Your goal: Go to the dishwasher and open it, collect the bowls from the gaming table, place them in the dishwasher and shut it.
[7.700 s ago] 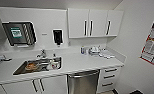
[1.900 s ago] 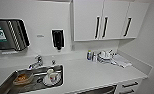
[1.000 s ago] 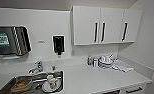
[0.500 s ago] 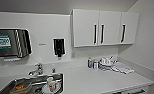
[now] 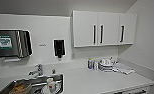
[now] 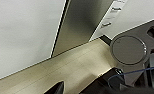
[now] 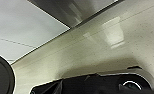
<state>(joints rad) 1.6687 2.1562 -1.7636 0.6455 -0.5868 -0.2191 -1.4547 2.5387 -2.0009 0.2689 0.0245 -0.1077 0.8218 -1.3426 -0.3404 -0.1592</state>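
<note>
1. The left tool and the right tool cannot be made out clearly in either wrist view, so I cannot tell how far either is open, or whether either holds anything. Both wrist cameras look along pale beige flooring (image 7: 98, 50) toward low cabinet fronts, which suggests both arms hang low, close to the base of the units.

2. Just beyond the left tool stands a brushed steel panel (image 6: 85, 22), with a white cabinet front (image 6: 25, 35) beside it. This is probably the dishwasher, the task's first target, judging by its steel face. No handle is visible, and the front appears shut.

3. Beyond the right tool, a similar steel panel (image 7: 75, 11) meets the floor next to a white front.

4. Higher up, above both tools, the white surface (image 5: 98, 80) carries things kept within reach of washing up: one steel sink (image 5: 33, 85) with one tap (image 5: 38, 70), dishes piled inside.

5. Toward the far corner sit two small bottles (image 5: 92, 64), one stack of white dishes (image 5: 106, 64) and one cloth (image 5: 123, 68).

6. On the wall: one paper towel dispenser (image 5: 10, 43), one dark soap dispenser (image 5: 59, 48), and three white upper cabinet doors (image 5: 105, 28), each with one dark handle.
</note>
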